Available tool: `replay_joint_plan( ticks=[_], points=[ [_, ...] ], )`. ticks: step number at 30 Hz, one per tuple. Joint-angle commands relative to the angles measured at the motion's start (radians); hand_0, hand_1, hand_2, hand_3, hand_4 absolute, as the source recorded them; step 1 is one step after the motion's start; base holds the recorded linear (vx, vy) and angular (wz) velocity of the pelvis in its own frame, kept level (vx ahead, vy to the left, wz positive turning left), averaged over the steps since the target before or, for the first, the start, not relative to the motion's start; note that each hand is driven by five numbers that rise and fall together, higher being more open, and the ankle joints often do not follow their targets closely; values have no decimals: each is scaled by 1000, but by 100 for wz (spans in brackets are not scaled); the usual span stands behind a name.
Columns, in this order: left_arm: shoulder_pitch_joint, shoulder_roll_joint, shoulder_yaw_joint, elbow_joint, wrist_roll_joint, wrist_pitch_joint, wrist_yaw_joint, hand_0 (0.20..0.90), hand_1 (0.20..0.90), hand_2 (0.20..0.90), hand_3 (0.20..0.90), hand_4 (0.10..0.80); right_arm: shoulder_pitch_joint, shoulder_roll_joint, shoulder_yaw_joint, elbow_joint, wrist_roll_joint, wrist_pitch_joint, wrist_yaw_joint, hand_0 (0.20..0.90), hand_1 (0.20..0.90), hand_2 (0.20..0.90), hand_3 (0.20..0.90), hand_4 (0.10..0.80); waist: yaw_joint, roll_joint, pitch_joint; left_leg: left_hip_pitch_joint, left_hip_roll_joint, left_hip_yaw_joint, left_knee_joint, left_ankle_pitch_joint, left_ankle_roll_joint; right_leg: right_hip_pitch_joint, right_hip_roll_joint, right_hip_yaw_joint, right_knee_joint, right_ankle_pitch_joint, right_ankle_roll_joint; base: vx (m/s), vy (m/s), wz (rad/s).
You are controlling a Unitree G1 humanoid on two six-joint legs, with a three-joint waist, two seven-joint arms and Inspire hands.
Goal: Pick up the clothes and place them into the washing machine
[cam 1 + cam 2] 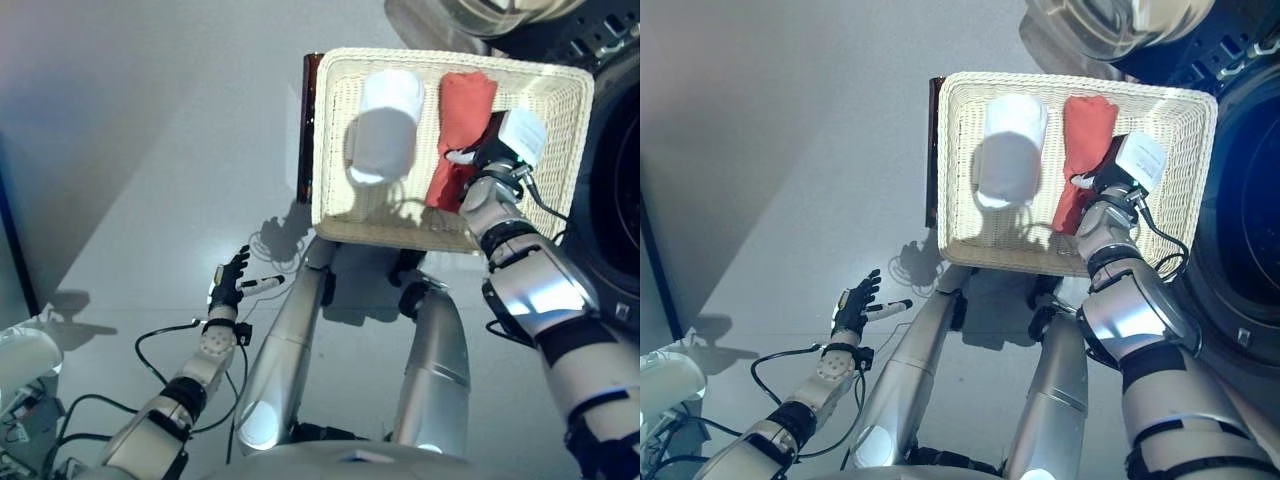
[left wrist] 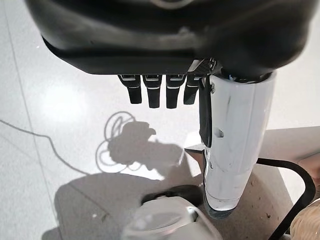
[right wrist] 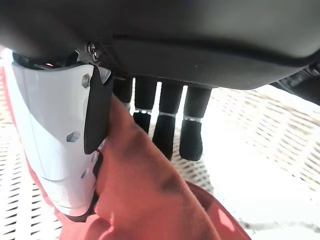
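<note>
Right robot hand seemingly pinches the red cloth in the basket, fingertips partly hidden.

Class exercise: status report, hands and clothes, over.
Right hand in the basket, thumb pinching the red cloth. Left hand open, idle. White cloth untouched.
</note>
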Motion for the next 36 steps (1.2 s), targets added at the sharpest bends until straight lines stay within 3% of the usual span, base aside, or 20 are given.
replay_joint_plan(
  ticks=[1,9,12,14,15,16,17,18,21,29,36],
  points=[
    [20,18,20,39,-6,-15,26,900,900,900,900,800,75,10,-19,-5,-22,3,23,200,200,200,200,300,-15,38,34,63,-8,56,-9,-49,-17,132,28,55,-167,131,42,-4,-2,-34],
    [55,11,38,118,5,-3,6,900,900,900,900,800,161,-3,-140,-35,132,-67,39,200,200,200,200,300,-53,29,1,159,11,80,-5,-71,-6,218,61,94,-205,143,43,33,6,-9],
    [84,7,63,147,1,-5,-28,900,900,900,900,800,273,-2,-337,-107,455,-186,89,200,200,200,200,300,-77,27,-32,223,22,90,-36,-79,-4,271,78,115,-255,151,48,108,-3,-38],
    [98,12,69,144,-1,-7,-35,900,900,900,900,800,299,-3,-370,-120,514,-206,98,200,200,200,200,300,-79,30,-40,243,23,91,-52,-78,-3,286,83,119,-266,152,49,31,-11,-31],
    [121,13,78,125,-2,-9,-62,900,900,900,900,800,357,13,-486,-152,757,-269,172,200,200,200,200,300,-87,39,-57,262,25,105,-87,-43,1,306,82,116,-304,185,45,105,-4,-17],
    [134,16,84,122,-5,-9,-73,900,900,900,900,800,383,22,-509,-158,810,-286,189,200,200,200,200,300,-87,42,-74,292,23,96,-100,-73,-5,328,84,125,-310,159,55,21,-4,-19],
    [145,16,83,114,-11,-12,-83,900,900,900,900,800,403,44,-550,-190,929,-319,231,200,200,200,200,300,-93,44,-77,293,26,112,-117,-40,0,330,86,122,-330,191,49,58,8,-12],
    [145,16,83,114,-11,-12,-83,900,900,900,900,800,403,44,-550,-189,930,-319,232,200,200,200,200,300,-93,44,-77,294,26,112,-117,-40,0,330,86,122,-330,192,49,-47,8,-17],
    [177,-5,94,122,-11,-9,-108,900,900,900,900,800,460,79,-657,-236,1167,-384,303,200,200,200,200,300,-106,62,-116,330,30,117,-147,-41,-1,359,96,137,-361,188,52,92,21,-16],
    [207,-41,78,129,-20,-20,-133,900,900,900,900,800,456,82,-769,-344,1356,-474,370,200,200,200,200,300,-115,102,-155,346,37,127,-144,-52,3,363,112,162,-351,172,47,36,-8,-13],
    [211,-38,62,126,-26,-21,-146,900,900,900,900,800,324,-24,-782,-383,1347,-516,334,200,200,200,200,300,-102,138,-178,350,40,131,-168,-48,-2,353,117,174,-358,169,49,20,-8,-8]
  ],
)
